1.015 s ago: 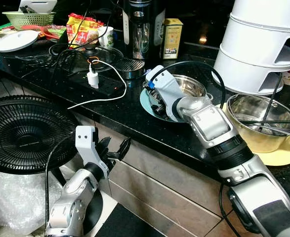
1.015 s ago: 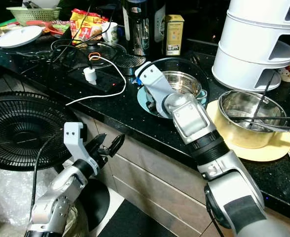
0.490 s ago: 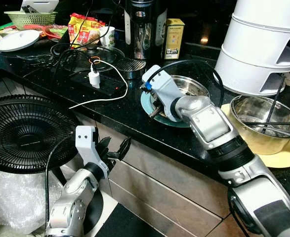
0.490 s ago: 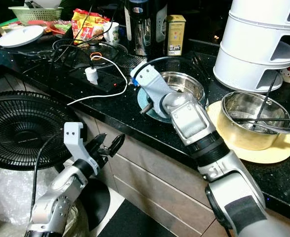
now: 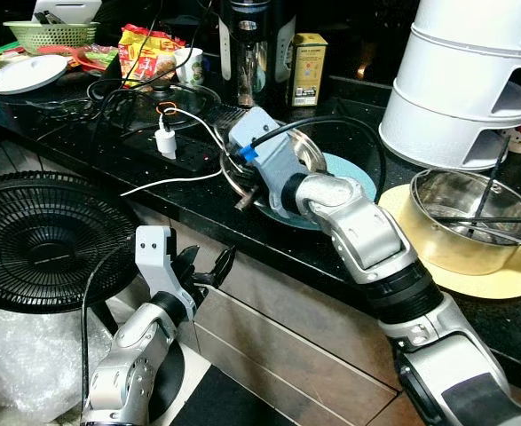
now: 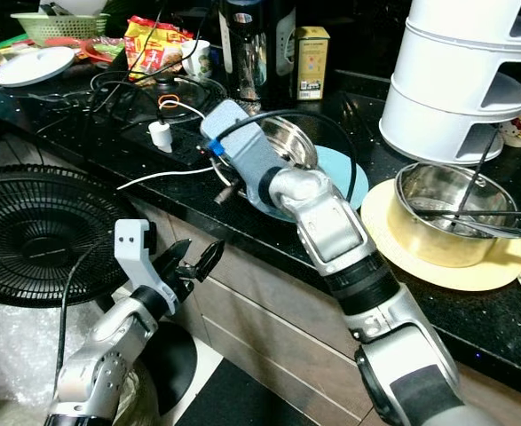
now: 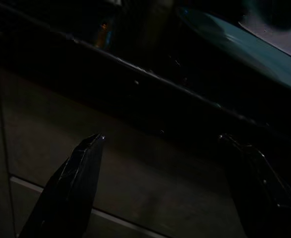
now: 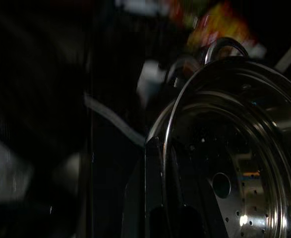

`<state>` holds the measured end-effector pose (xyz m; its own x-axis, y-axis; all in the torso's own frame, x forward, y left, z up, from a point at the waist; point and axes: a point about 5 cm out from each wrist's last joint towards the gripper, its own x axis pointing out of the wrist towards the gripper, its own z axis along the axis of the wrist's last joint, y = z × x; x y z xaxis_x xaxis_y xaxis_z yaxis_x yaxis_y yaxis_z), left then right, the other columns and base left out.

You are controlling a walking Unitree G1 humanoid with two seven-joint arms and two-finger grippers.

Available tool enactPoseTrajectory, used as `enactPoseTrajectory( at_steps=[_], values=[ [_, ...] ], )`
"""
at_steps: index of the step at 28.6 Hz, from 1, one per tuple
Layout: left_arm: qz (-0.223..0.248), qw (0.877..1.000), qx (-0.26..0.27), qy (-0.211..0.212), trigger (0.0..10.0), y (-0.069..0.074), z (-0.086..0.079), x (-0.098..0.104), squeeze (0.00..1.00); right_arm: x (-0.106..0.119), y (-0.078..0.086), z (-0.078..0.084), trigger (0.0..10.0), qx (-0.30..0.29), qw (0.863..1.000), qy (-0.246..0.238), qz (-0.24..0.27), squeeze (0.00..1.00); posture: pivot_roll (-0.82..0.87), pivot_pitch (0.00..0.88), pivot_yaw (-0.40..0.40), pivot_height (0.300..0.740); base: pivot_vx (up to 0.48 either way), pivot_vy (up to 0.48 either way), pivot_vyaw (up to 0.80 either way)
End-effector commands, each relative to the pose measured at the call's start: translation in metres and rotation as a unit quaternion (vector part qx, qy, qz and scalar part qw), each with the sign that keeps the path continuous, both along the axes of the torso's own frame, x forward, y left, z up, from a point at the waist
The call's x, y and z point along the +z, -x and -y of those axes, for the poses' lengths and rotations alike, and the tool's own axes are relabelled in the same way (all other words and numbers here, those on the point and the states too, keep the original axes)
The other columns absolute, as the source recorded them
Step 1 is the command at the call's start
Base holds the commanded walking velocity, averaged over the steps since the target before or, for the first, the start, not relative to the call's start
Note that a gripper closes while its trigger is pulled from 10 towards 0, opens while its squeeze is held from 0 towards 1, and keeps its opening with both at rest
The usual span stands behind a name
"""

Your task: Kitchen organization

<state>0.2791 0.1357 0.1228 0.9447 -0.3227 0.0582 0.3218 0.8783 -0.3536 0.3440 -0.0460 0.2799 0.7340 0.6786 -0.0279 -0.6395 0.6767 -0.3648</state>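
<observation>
Steel bowl (image 5: 297,153) tilts on edge above the worktop's (image 5: 189,200) front edge — its rim pinched by the right gripper (image 5: 242,188); left gripper (image 5: 209,269) hangs wide open.

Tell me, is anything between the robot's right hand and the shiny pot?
No. The right end effector is already clamped on the pot rim, tipping it above the blue plate. Nothing visible sits between them.
</observation>
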Motion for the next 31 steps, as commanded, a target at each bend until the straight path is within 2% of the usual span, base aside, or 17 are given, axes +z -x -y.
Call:
enactPoseTrajectory(
  at_steps=[1, 3, 4, 6, 7, 9, 10, 12, 15, 18, 21, 26, 29, 31],
  values=[
    [0.005, 1.0, 0.01, -0.002, 10.0, 0.0, -0.003, 0.002, 0.0, 0.012, 0.005, 0.001, 0.0, 0.017, 0.999, -0.036, 0.027, 0.0, 0.07, 0.0, 0.006, 0.74, 0.0, 0.0, 0.0],
    [0.023, 0.999, 0.022, 0.017, 10.0, -0.002, -0.007, 0.011, 0.0, 0.022, 0.015, 0.003, 0.0, 0.056, 0.994, -0.091, 0.039, 0.0, 0.06, 0.0, 0.005, 0.74, 0.0, 0.0, 0.0],
    [0.023, 0.999, 0.022, 0.017, 10.0, -0.002, -0.007, 0.011, 0.0, 0.022, 0.015, 0.003, 0.0, 0.056, 0.994, -0.091, 0.039, 0.0, 0.06, 0.0, 0.005, 0.74, 0.0, 0.0, 0.0],
    [0.052, 0.998, 0.028, 0.038, 10.0, -0.004, -0.008, 0.029, 0.0, 0.031, 0.026, 0.014, 0.0, 0.099, 0.982, -0.156, 0.046, 0.0, 0.06, 0.0, 0.006, 0.74, 0.0, 0.0, 0.0],
    [0.052, 0.998, 0.028, 0.038, 10.0, -0.004, -0.008, 0.029, 0.0, 0.031, 0.026, 0.014, 0.0, 0.099, 0.982, -0.156, 0.046, 0.0, 0.06, 0.0, 0.006, 0.74, 0.0, 0.0, 0.0],
    [0.082, 0.995, 0.033, 0.05, 10.0, -0.005, -0.01, 0.047, 0.0, 0.034, 0.038, 0.027, 0.0, 0.156, 0.964, -0.21, 0.04, 0.0, 0.06, 0.0, 0.006, 0.74, 0.0, 0.0, 0.0],
    [0.093, 0.994, 0.036, 0.053, 10.0, -0.005, -0.011, 0.054, 0.0, 0.034, 0.042, 0.031, 0.0, 0.178, 0.959, -0.218, 0.039, 0.0, 0.06, 0.0, 0.007, 0.74, 0.0, 0.0, 0.0],
    [0.115, 0.99, 0.048, 0.065, 10.0, -0.007, -0.018, 0.068, 0.0, 0.032, 0.048, 0.032, 0.0, 0.205, 0.958, -0.196, 0.047, 0.0, 0.06, 0.0, 0.007, 0.74, 0.0, 0.0, 0.0],
    [0.141, 0.985, 0.065, 0.076, 10.0, -0.012, -0.03, 0.086, 0.0, 0.025, 0.052, 0.033, 0.0, 0.211, 0.968, -0.117, 0.073, 0.0, 0.06, 0.0, 0.011, 0.74, 0.0, 0.0, 0.0],
    [0.149, 0.983, 0.07, 0.077, 10.0, -0.014, -0.034, 0.092, 0.0, 0.023, 0.054, 0.034, 0.0, 0.211, 0.97, -0.091, 0.084, 0.0, 0.06, 0.0, 0.013, 0.74, 0.0, 0.0, 0.0],
    [0.151, 0.983, 0.071, 0.077, 10.0, -0.014, -0.035, 0.094, 0.0, 0.024, 0.055, 0.036, 0.0, 0.211, 0.97, -0.082, 0.089, 0.0, 0.06, 0.0, 0.016, 0.74, 0.0, 0.0, 0.0],
    [0.152, 0.983, 0.075, 0.077, 10.0, -0.015, -0.038, 0.097, 0.0, 0.025, 0.061, 0.04, 0.0, 0.213, 0.97, -0.039, 0.112, 0.0, 0.05, 0.0, 0.019, 0.74, 0.0, 0.0, 0.0],
    [0.139, 0.981, 0.086, 0.103, 10.0, -0.019, -0.043, 0.095, 0.0, 0.033, 0.065, 0.044, 0.0, 0.216, 0.967, -0.024, 0.135, 0.0, 0.05, 0.0, 0.02, 0.74, 0.0, 0.0, 0.0],
    [0.112, 0.98, 0.098, 0.131, 10.0, -0.025, -0.049, 0.089, 0.0, 0.036, 0.065, 0.046, 0.0, 0.215, 0.966, -0.024, 0.14, 0.0, 0.05, 0.0, 0.02, 0.74, 0.0, 0.0, 0.0]
  ],
)
